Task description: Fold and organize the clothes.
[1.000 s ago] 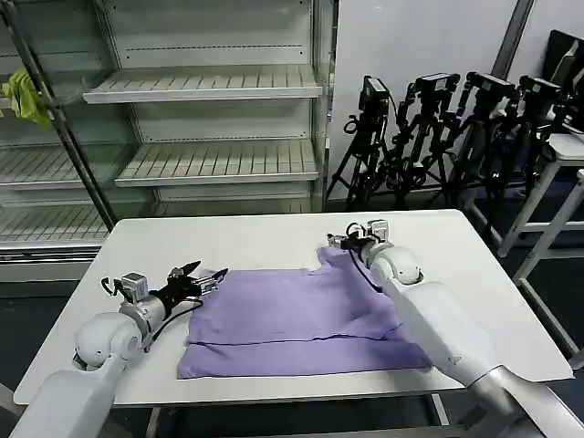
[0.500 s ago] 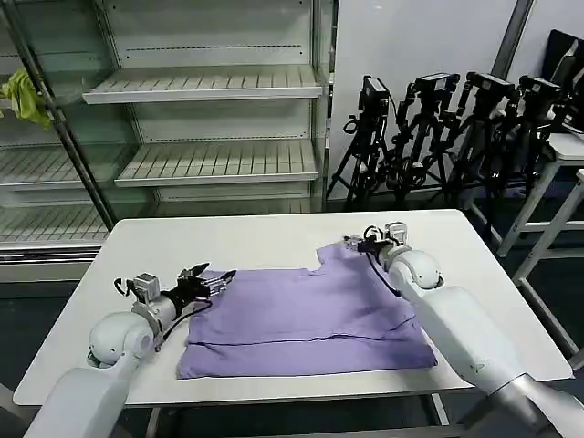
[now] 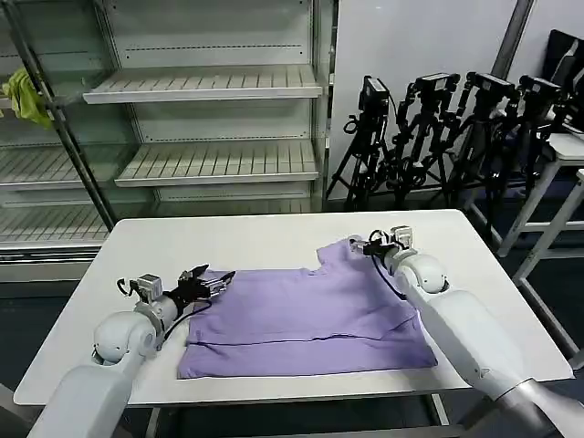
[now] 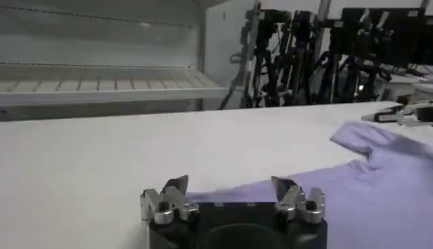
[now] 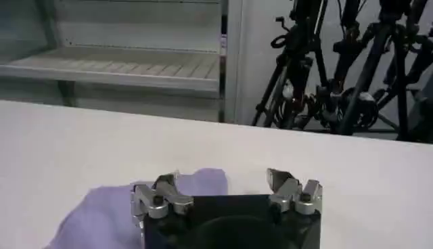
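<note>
Left fingers (image 4: pixel 177 184): spread wide apart, holding nothing. One tip is over the white table, the other is over the edge of the shirt.
Left gripper (image 3: pixel 208 280): left of the middle in the head view, low over the table, right at the shirt's upper left corner. I cannot tell if it touches the cloth.
Left arm: white and round, coming up from the lower left corner of the head view.
Right fingers (image 5: pixel 166 183): spread wide apart, holding nothing. A bit of purple cloth shows past one tip, white table past the other.
Right gripper (image 3: pixel 367 245): right of the middle in the head view, just beside the shirt's upper right part, where the cloth bumps up a little.
Right arm: white, coming up from the lower right corner of the head view, lying over the shirt's right side.
Shirt (image 3: pixel 301 319): light purple, lying flat in the middle of the table, folded into a wide shape with a long crease near its bottom edge.
Table (image 3: pixel 265 239): white, in the lower half of the head view.
Shelves (image 3: pixel 210 84): bare metal racks in the upper left.
Yellow-green cloth (image 3: pixel 26 96): hanging at the far upper left edge.
Tripods (image 3: pixel 438 137): black, bunched in the upper right.
</note>
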